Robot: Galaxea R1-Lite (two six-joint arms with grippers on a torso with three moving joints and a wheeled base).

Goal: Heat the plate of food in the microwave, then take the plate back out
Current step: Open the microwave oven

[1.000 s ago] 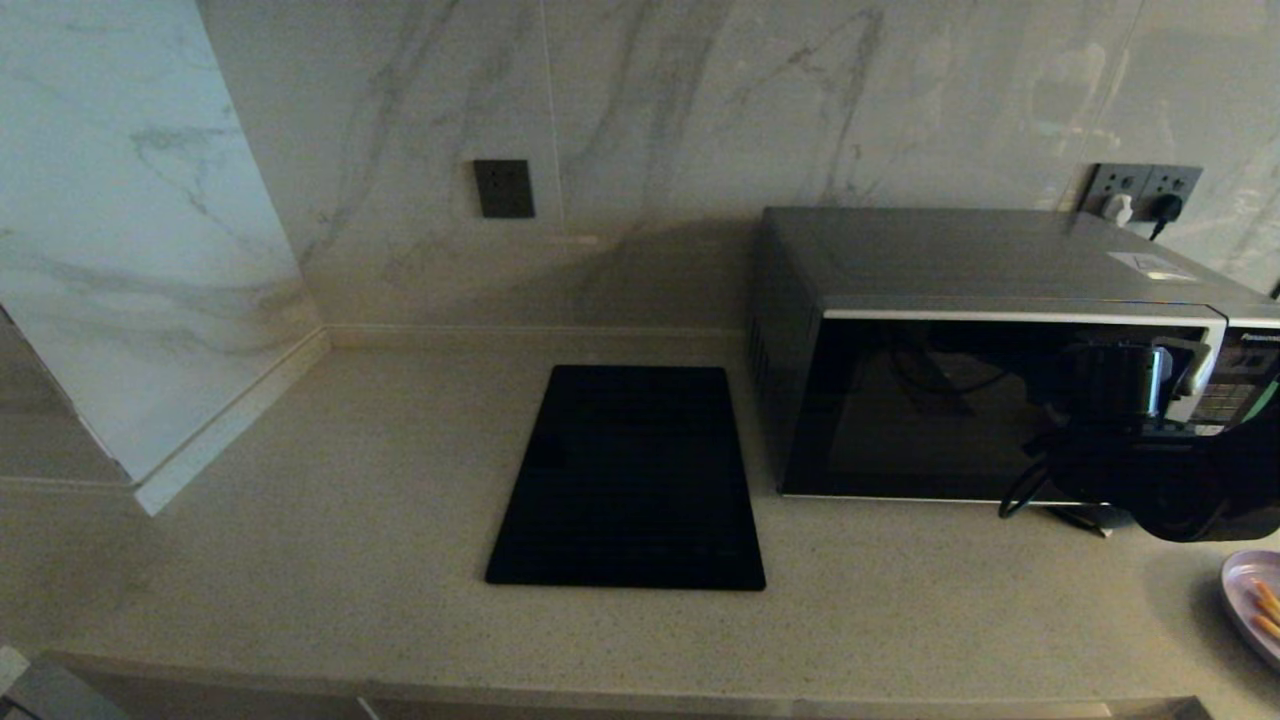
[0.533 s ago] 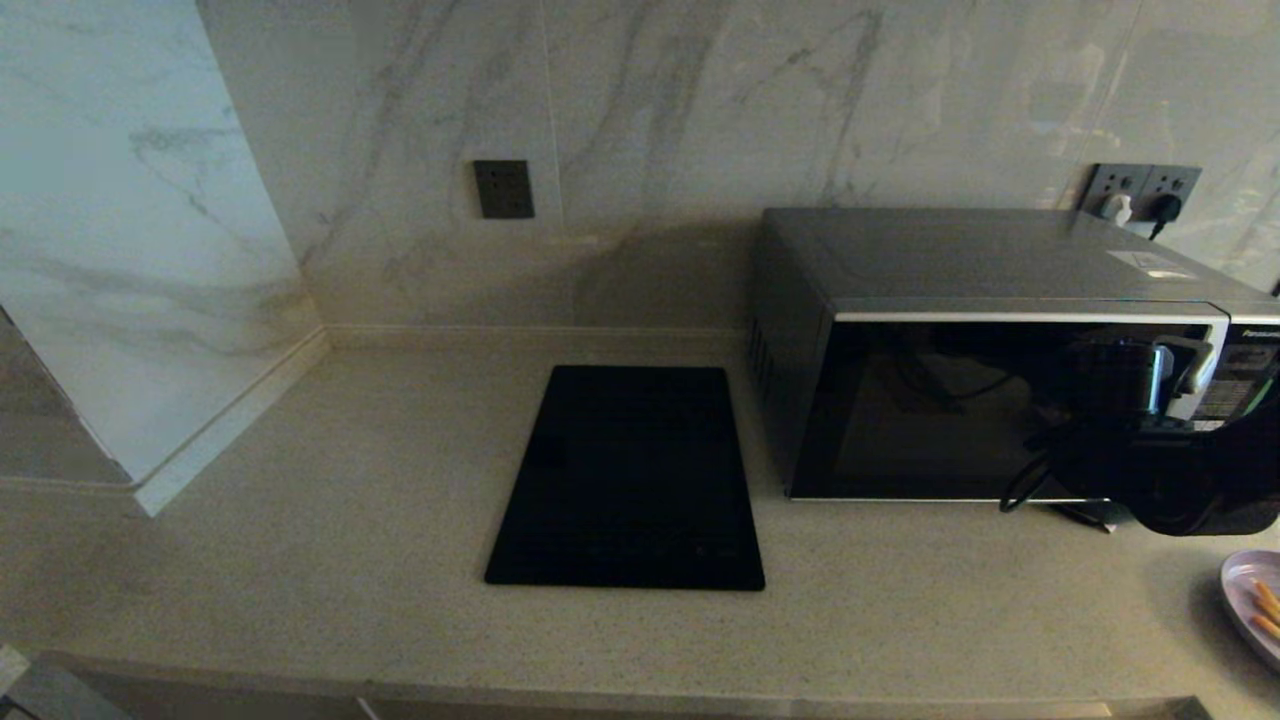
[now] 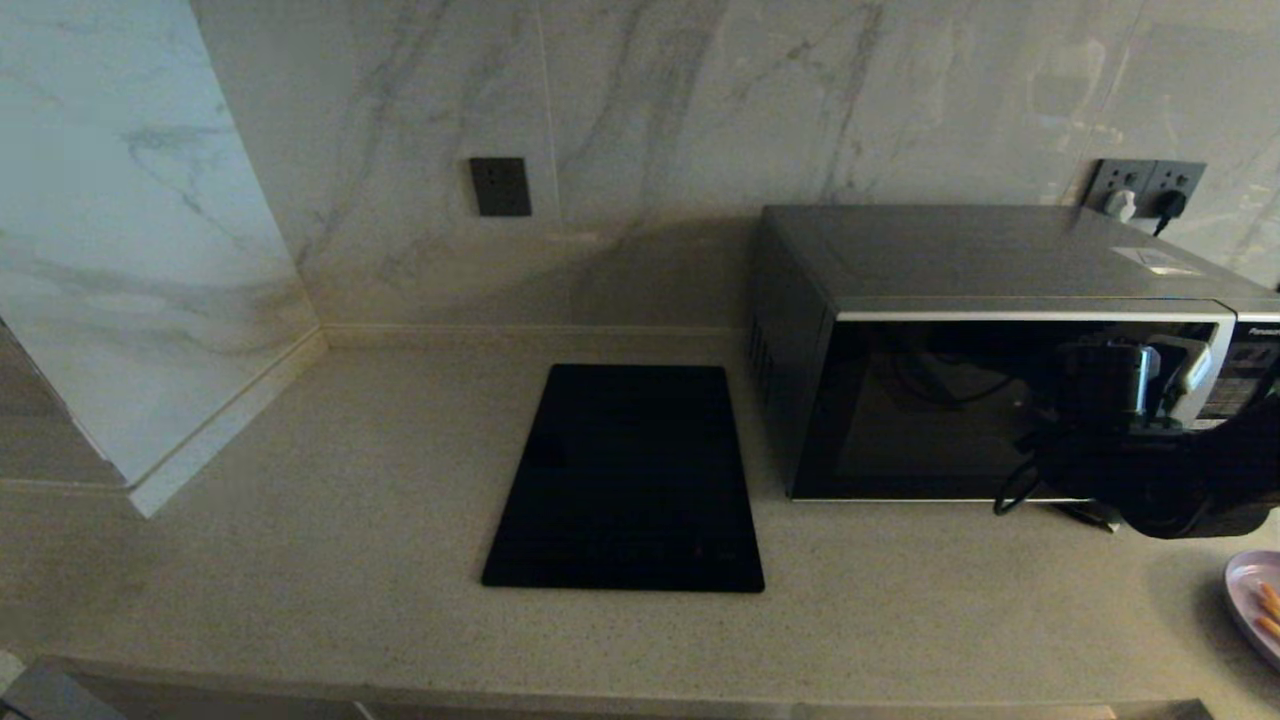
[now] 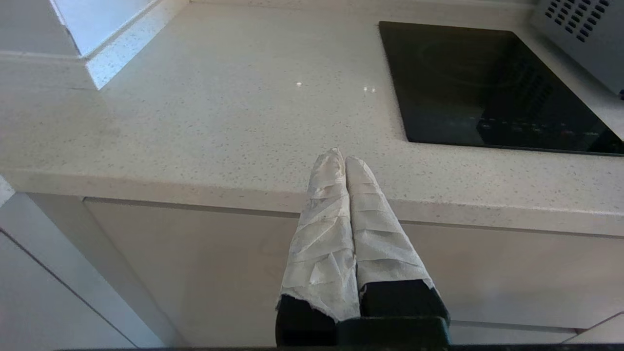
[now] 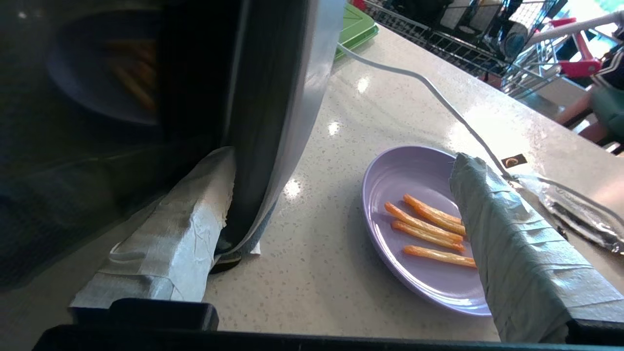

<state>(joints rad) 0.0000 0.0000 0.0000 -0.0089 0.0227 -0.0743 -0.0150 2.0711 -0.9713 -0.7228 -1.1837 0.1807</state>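
Note:
The microwave [image 3: 980, 260] stands at the back right of the counter, its black glass door [image 5: 122, 97] facing me. My right gripper [image 5: 339, 163] is open at the door's right edge: one taped finger [image 5: 195, 214] is tucked behind the silver trim [image 5: 297, 97], the other [image 5: 507, 234] hangs over the plate. In the head view the right gripper [image 3: 1155, 375] covers that edge. The lilac plate [image 5: 414, 190] with orange sticks [image 5: 424, 229] lies on the counter right of the microwave, at the head view's edge [image 3: 1255, 600]. My left gripper [image 4: 341, 157] is shut and empty, low before the counter's front edge.
A flat black cooktop [image 3: 630, 480] is set into the counter left of the microwave. A white cable [image 5: 438, 97] runs past the plate, with a foil wrapper [image 5: 575, 209] beside it. Wall sockets [image 3: 1145, 190] sit behind the microwave. A marble pillar [image 3: 120, 250] bounds the counter's left end.
The left end of the microwave's front has shifted slightly to the right in the head view. My right gripper stays at the door's right edge.

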